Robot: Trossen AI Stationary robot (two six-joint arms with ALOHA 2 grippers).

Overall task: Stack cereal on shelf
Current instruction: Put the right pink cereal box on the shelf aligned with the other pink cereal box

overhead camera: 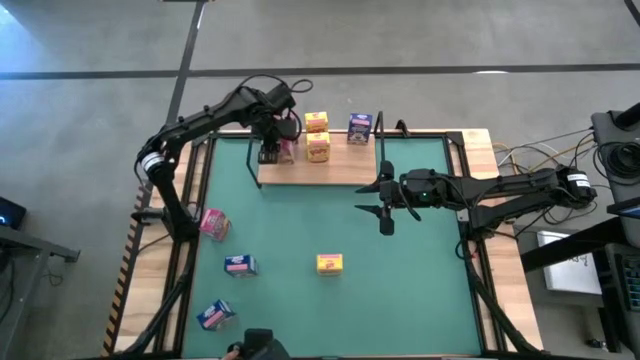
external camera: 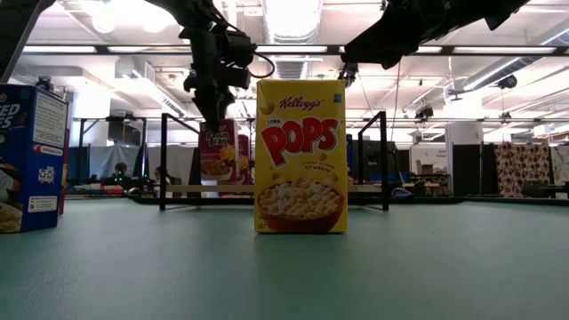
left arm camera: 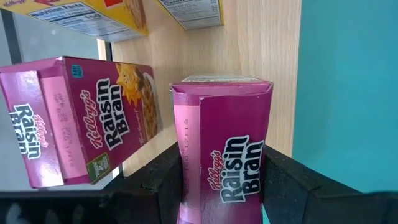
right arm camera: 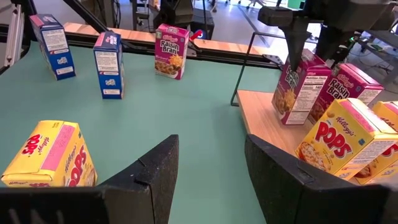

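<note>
My left gripper (overhead camera: 270, 152) hangs over the left end of the light-wood shelf (overhead camera: 340, 172), shut on a pink cereal box (left arm camera: 221, 143). A second pink box (left arm camera: 81, 118) stands just beside it on the board. Two yellow boxes (overhead camera: 317, 135) and a blue box (overhead camera: 360, 128) stand farther along the shelf. On the green mat stand a pink box (overhead camera: 213, 223), two blue boxes (overhead camera: 240, 264) and a yellow box (overhead camera: 330, 263). Over the mat, right of the shelf's near edge, my right gripper (overhead camera: 385, 205) stands open with nothing between its fingers. My left gripper pinches the pink box's two wide faces (left arm camera: 180, 180) between its fingers (left arm camera: 280, 177), at the box's upper end. The fingers come from above, pointing steeply down. The box (right arm camera: 298, 87) hangs tilted below them, its lower end at the board; whether it rests there I cannot tell.
Black wire brackets (right arm camera: 249, 56) stand upright at the shelf's ends. The table's wooden rim (overhead camera: 480, 150) frames the mat, with cables beyond it at the right. In the low view the yellow box (external camera: 300, 156) on the mat stands in front of the shelf.
</note>
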